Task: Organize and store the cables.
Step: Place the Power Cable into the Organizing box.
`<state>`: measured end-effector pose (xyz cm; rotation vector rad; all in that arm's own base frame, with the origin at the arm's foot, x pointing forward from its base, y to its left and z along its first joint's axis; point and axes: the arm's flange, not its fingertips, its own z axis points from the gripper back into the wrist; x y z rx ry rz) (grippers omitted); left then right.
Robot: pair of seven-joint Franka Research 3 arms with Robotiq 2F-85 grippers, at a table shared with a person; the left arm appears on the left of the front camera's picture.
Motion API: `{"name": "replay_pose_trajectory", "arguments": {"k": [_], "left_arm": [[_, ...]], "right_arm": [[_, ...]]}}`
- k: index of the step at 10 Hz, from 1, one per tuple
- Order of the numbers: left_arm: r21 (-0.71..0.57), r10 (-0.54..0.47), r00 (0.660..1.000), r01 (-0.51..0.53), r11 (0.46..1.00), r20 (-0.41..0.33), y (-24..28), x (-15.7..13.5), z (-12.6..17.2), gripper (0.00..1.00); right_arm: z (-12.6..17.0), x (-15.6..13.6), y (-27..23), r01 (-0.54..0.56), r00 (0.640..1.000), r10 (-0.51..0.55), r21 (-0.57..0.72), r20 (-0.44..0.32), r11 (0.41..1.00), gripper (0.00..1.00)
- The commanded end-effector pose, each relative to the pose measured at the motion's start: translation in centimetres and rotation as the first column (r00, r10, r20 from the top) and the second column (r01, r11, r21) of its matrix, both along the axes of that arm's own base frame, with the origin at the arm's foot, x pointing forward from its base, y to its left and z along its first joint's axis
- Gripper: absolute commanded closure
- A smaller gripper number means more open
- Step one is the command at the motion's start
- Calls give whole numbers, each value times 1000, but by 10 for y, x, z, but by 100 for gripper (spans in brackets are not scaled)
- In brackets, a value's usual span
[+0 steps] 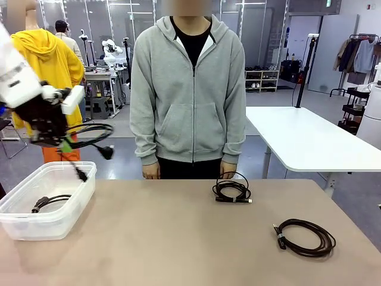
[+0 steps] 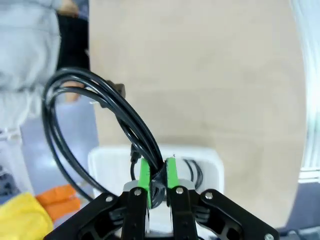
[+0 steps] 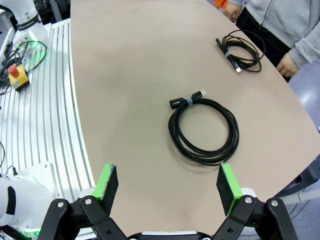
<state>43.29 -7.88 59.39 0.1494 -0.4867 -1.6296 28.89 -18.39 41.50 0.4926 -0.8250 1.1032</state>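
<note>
Hovering above a translucent bin (image 1: 37,229), the left gripper (image 2: 157,169) is pinching a coiled black cable (image 1: 90,134). The right gripper (image 3: 166,171) is gaping, empty.

You are seeing four coiled black cables: the first cable (image 1: 89,136) is dangling, pinched in the left gripper (image 1: 64,143), at ten o'clock; the second cable (image 1: 49,202) is lying in the bin (image 1: 18,223) beneath; the third cable (image 1: 232,190) is lying flat at one o'clock, the fourth cable (image 1: 305,237) at three.

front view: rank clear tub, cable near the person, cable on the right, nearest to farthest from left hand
1. clear tub, just below the left hand
2. cable near the person, table's middle, far edge
3. cable on the right, robot's right side
</note>
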Motion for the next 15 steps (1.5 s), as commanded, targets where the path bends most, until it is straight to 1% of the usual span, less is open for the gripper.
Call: {"name": "replay_pose_trajectory", "arguments": {"k": [1, 2, 3, 4, 6, 7, 8, 11, 12, 13, 14, 15], "left_arm": [[4, 126, 992, -126, 992, 27, 34, -17, 6, 85], [6, 173, 985, -173, 985, 27, 53, -22, 7, 85], [13, 205, 979, -205, 979, 9, 69, -25, 5, 85], [32, 228, 973, -228, 973, -22, 79, -22, -3, 85], [18, 243, 969, -243, 970, -43, 86, -14, -16, 85], [19, 263, 963, -262, 965, -55, 81, -10, -20, 85], [13, 231, 973, -231, 973, -29, 90, -17, -13, 85], [13, 231, 973, -231, 973, -29, 90, -17, -13, 85], [12, 237, 970, -237, 971, -45, 88, -14, -19, 85], [-5, 239, 969, -240, 971, -59, 89, 2, -28, 85], [-21, 270, 961, -271, 962, -55, 93, 16, -38, 85], [-15, 260, 963, -261, 965, -68, 95, 21, -43, 85]], "right_arm": [[0, 0, -1, -9, 1000, 9, 12, 23, 1000, 0], [0, 0, -1, -9, 1000, 9, 12, 23, 1000, 0], [0, 0, -1, -9, 1000, 9, 12, 23, 1000, 0], [0, 0, -1, -9, 1000, 9, 12, 23, 1000, 0], [0, 0, -1, -9, 1000, 9, 12, 23, 1000, 0], [0, 0, -1, -9, 1000, 9, 12, 23, 1000, 0], [0, 0, -1, -9, 1000, 9, 12, 23, 1000, 0], [0, 0, -1, -9, 1000, 9, 12, 23, 1000, 0], [0, 0, -1, -9, 1000, 9, 12, 23, 1000, 0], [0, 0, -1, -9, 1000, 9, 12, 23, 1000, 0], [0, 0, -1, -9, 1000, 9, 12, 23, 1000, 0], [0, 0, -1, -9, 1000, 9, 12, 23, 1000, 0]]}}
